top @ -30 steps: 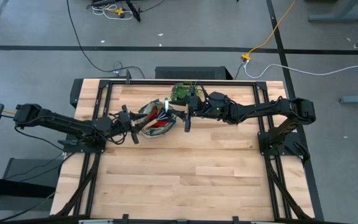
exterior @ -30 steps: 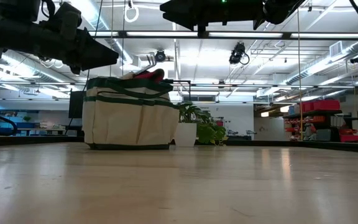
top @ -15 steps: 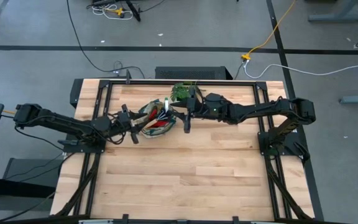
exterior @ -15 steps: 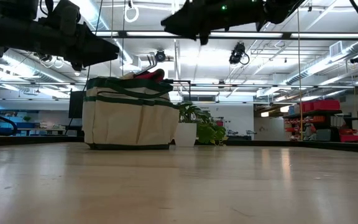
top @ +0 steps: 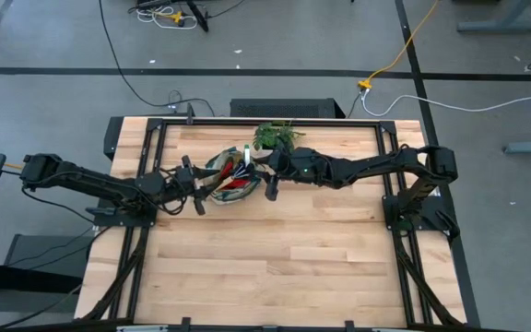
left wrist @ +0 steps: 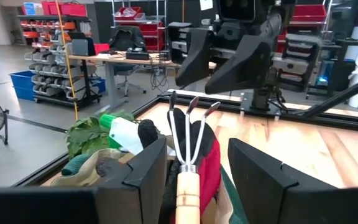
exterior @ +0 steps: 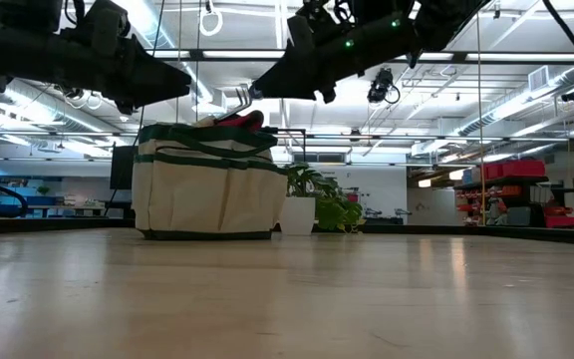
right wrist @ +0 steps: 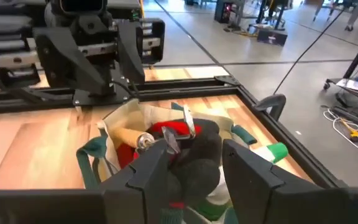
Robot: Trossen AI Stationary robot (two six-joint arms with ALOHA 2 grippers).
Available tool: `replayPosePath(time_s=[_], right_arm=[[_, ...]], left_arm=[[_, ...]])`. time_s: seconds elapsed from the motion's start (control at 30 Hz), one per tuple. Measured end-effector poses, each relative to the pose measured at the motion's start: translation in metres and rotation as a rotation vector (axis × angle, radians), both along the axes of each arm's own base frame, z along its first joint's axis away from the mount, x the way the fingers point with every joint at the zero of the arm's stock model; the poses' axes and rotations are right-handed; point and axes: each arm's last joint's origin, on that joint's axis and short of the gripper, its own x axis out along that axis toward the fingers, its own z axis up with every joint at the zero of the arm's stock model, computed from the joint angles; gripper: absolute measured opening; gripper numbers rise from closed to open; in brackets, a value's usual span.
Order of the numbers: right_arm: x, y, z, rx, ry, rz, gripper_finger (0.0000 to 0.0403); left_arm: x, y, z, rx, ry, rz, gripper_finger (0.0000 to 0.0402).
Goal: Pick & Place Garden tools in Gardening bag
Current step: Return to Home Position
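Observation:
The cream gardening bag (top: 231, 177) with green trim stands on the table at the far middle; it also shows in the low view (exterior: 207, 189). Inside it lie the rake (left wrist: 188, 134) with its wooden handle, the red-and-black gloves (right wrist: 191, 140) and the green spray bottle (left wrist: 118, 129). My left gripper (top: 199, 191) is open at the bag's left side, its fingers (left wrist: 146, 177) standing either side of the rake's handle without touching it. My right gripper (top: 271, 183) is open and empty above the bag's right side, tipped down toward it (right wrist: 194, 149).
A leafy plant in a white pot (top: 275, 136) stands just beyond the bag, close to my right arm; it also shows in the low view (exterior: 299, 212). Bare wooden tabletop (top: 275, 258) stretches toward the near edge. A black frame (top: 395, 184) borders the table.
My right gripper has moved down at the bag's right side and has tipped its fingers down toward the bag. The bag and its contents have stayed in place.

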Motion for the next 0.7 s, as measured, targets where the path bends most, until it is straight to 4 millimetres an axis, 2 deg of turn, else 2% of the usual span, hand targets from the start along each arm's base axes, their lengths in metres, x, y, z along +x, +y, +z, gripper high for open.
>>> replayPosePath(time_s=[0.2,0.43,0.7], right_arm=[[0.006,0.006,-0.005,-0.003,-0.033,0.007,0.0155],[0.022,0.013,-0.026,-0.007,-0.094,0.028,0.0155],[0.025,0.009,-0.029,-0.025,-0.123,-0.010,0.0155]], left_arm=[[0.000,0.000,0.000,0.000,0.001,0.002,0.0177],[0.000,0.000,0.000,0.000,-0.004,0.005,0.0177],[0.000,0.000,0.000,0.000,-0.001,0.005,0.0177]])
